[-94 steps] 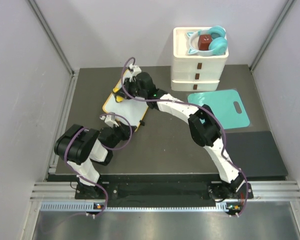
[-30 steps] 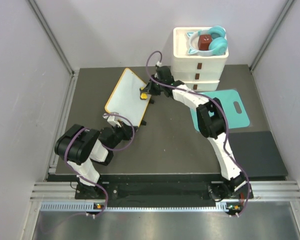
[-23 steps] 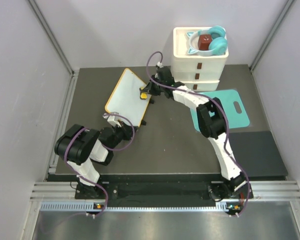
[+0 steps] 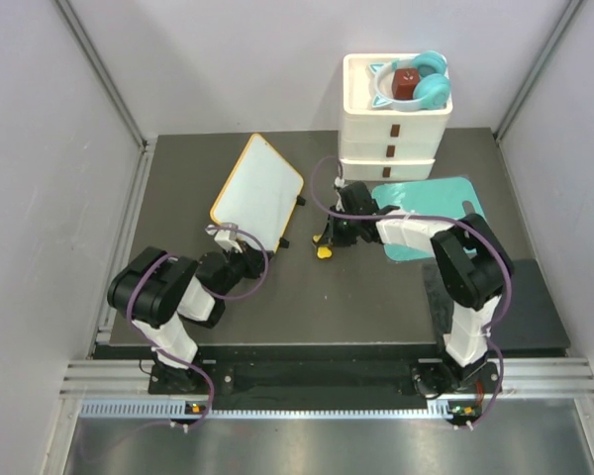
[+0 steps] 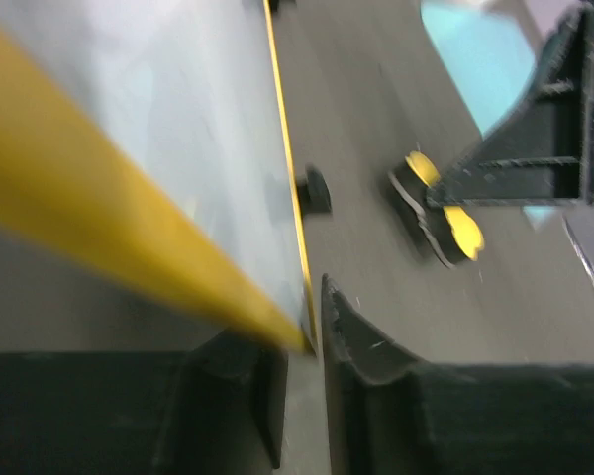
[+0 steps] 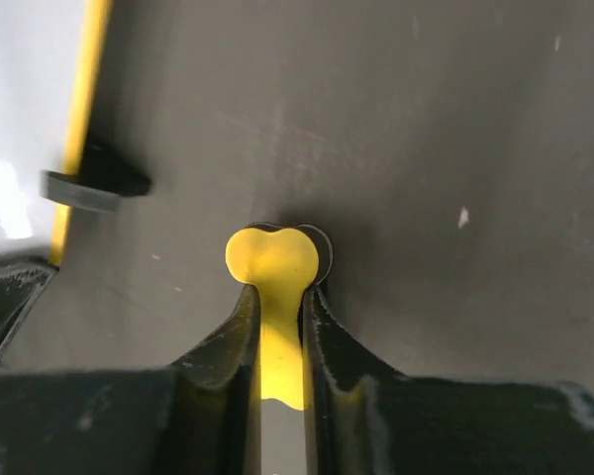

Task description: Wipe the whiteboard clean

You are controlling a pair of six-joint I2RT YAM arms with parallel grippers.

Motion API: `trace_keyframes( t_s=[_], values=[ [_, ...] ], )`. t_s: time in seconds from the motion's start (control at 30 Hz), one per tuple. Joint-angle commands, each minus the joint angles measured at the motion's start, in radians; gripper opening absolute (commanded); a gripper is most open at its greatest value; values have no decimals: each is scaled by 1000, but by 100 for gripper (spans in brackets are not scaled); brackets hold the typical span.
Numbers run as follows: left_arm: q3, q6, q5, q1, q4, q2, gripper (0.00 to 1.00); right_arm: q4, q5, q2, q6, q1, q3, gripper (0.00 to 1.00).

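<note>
Showing a small rectangular whiteboard [image 4: 257, 190] left of centre on the table, skewed so that its long sides run away and to the right. Framed in rounded orange-yellow plastic, faced in smooth glossy white with no writing visible, and fitted with small black feet [image 4: 284, 241] along the right edge. Pinched at the near corner by the left gripper [image 5: 302, 346], matte black fingers [image 5: 361, 341] nearly closed on the yellow rim; not clear whether that corner is lifted off the surface. Clenched in the right gripper [image 6: 277, 295]: the flat yellow handle of an eraser [image 4: 324, 251], rounded into a lobed end, backed by a pale layer and a dark felt pad. Placed just to the right of the board's near end, apart from it, low over the mat [image 4: 307, 297]; contact with the mat not discernible. Laid across the tabletop: a dark grey, finely speckled, matte sheet. Standing at the far edge: a white drawer unit [image 4: 391, 148] of stacked tiers with small brown pulls, topped by an open tray holding teal headphones [image 4: 431, 91] and a reddish-brown block [image 4: 407, 83]. Lying flat in front of it: a teal cutting board [image 4: 455, 213] with rounded corners and a handle hole, partly covered by the right arm. Enclosed by plain pale grey walls [image 4: 228, 59] and bordered at the near side by a ribbed aluminium rail [image 4: 535, 381].
</note>
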Motion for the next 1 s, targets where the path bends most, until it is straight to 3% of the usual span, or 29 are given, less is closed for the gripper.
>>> trace_keyframes(
  t_s=[0.0,0.13,0.4,0.73,0.87,0.97],
  values=[
    [-12,19,109,-35,-126,-13,27,61,-42,37,-5,7,-38,18],
    [-15,16,88,-35,-138,-27,31,99,-53,45,13,10,-60,36],
    [-18,11,72,-35,-139,-29,36,121,-36,39,15,13,-86,52],
    [-116,-2,26,-56,-120,-140,62,141,24,-72,9,11,-149,80],
    [-151,-25,-18,-66,-198,-260,73,106,53,-122,2,11,-165,88],
    [-136,-59,-112,-73,-432,-409,78,89,108,-178,-2,11,-190,90]
  ],
)
